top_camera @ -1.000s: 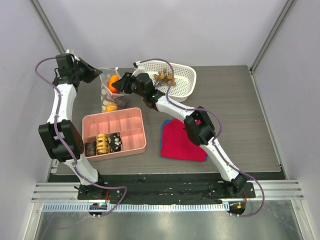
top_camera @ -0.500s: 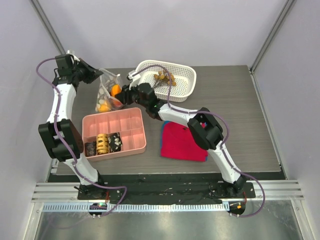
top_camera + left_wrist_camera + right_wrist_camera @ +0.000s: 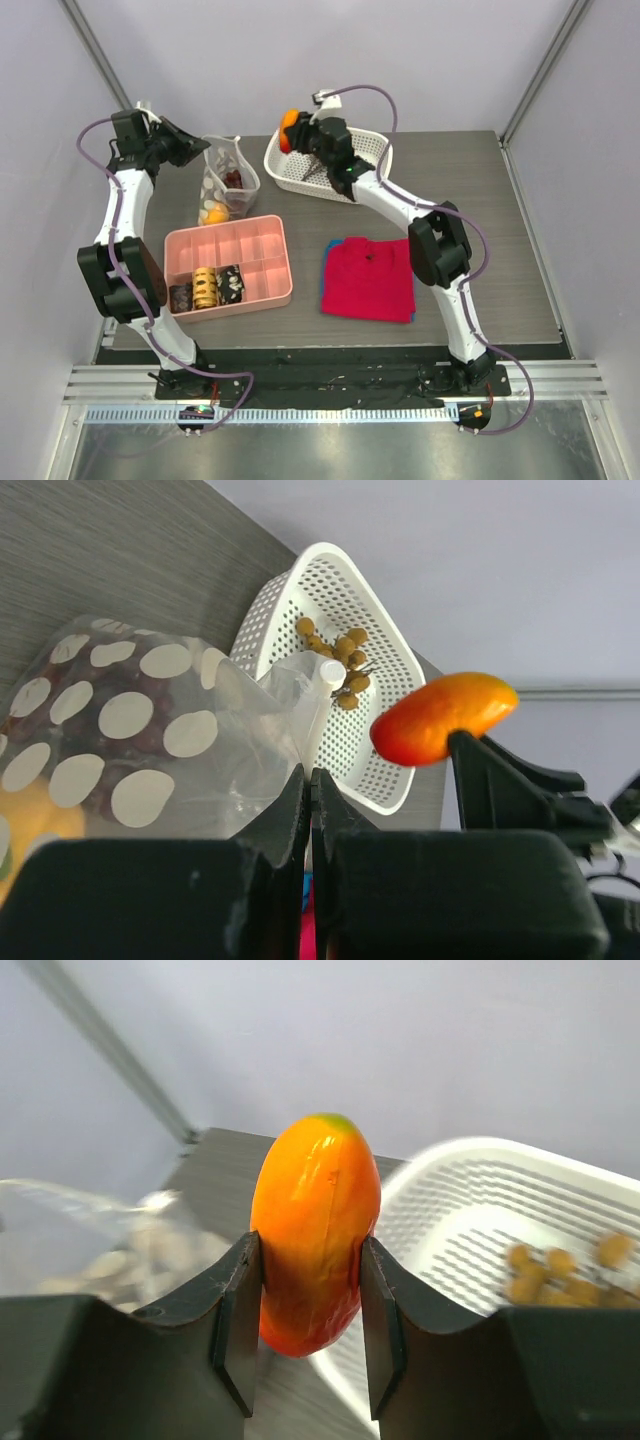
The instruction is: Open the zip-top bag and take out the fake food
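Observation:
The zip-top bag (image 3: 226, 180) stands open at the table's back left, clear with white dots (image 3: 150, 740), holding a dark red cluster and a yellow piece. My left gripper (image 3: 192, 148) is shut on the bag's rim (image 3: 308, 772). My right gripper (image 3: 291, 133) is shut on the orange-yellow fruit (image 3: 312, 1230) and holds it in the air above the left end of the white mesh basket (image 3: 372, 170); the fruit also shows in the left wrist view (image 3: 443, 716). A tan-brown ball cluster (image 3: 327, 153) lies in the basket (image 3: 385, 680).
A pink compartment tray (image 3: 262, 268) with a yellow coil and dark blocks sits front left. A red cloth (image 3: 368, 280) over a blue one lies right of it. The enclosure's walls stand close behind the bag and the basket.
My right gripper has pulled the orange-yellow fruit out of the bag and carried it up and right, over the basket's left end. The bag has sagged back upright. My left gripper has stayed put.

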You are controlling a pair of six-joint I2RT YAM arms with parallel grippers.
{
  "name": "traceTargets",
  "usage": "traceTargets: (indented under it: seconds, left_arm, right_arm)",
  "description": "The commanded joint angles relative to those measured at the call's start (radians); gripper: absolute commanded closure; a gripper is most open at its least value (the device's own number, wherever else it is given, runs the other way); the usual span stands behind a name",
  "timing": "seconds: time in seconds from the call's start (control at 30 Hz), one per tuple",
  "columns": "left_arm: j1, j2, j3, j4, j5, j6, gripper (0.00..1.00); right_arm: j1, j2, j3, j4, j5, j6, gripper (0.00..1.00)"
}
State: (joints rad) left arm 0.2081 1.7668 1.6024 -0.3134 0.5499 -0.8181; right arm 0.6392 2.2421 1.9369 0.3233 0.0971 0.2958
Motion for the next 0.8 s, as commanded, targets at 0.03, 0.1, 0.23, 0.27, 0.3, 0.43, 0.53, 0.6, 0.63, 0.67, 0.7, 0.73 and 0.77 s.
traceTargets:
  seconds: [0.03,0.1,0.23,0.27,0.3,0.43,0.53,0.6,0.63,0.67,0.7,0.73,0.77]
  left_arm:
    - [0.007,-0.026,0.050,0.086,0.087,-0.059,1.00]
    - [0.007,-0.024,0.051,0.117,0.113,-0.082,1.00]
    - [0.008,-0.017,0.050,0.140,0.136,-0.108,1.00]
    - [0.007,-0.015,0.048,0.145,0.140,-0.111,1.00]
    - [0.007,-0.009,0.048,0.154,0.148,-0.113,1.00]
    - [0.005,0.006,0.048,0.169,0.179,-0.122,1.00]
    - [0.005,0.008,0.041,0.181,0.193,-0.128,1.00]
    - [0.004,0.011,0.034,0.189,0.209,-0.133,1.00]
    - [0.004,0.011,0.031,0.191,0.212,-0.133,1.00]
    - [0.004,0.010,0.022,0.194,0.214,-0.133,1.00]
    - [0.004,0.008,0.018,0.194,0.217,-0.133,1.00]
    - [0.004,0.003,0.014,0.195,0.219,-0.131,1.00]
    - [0.004,0.003,0.008,0.200,0.220,-0.131,1.00]
  right_arm:
    - [-0.082,0.025,0.059,-0.208,0.056,0.020,0.71]
    - [-0.098,0.048,0.083,-0.242,0.041,0.009,0.56]
    - [-0.105,0.086,0.117,-0.274,0.076,-0.026,0.25]
    - [-0.104,0.091,0.120,-0.273,0.076,-0.030,0.14]
    - [-0.104,0.094,0.138,-0.277,0.076,-0.037,0.08]
    - [-0.078,0.082,0.183,-0.316,0.121,-0.092,0.01]
    - [-0.020,0.054,0.188,-0.313,0.093,-0.139,0.01]
    - [0.028,0.050,0.203,-0.308,0.043,-0.135,0.05]
    - [0.043,0.048,0.204,-0.300,0.020,-0.114,0.08]
    - [0.063,0.048,0.204,-0.282,-0.029,-0.104,0.16]
    - [0.092,0.050,0.209,-0.270,-0.055,-0.093,0.21]
    - [0.108,0.059,0.214,-0.257,-0.085,-0.072,0.25]
    - [0.120,0.066,0.218,-0.238,-0.164,-0.061,0.33]
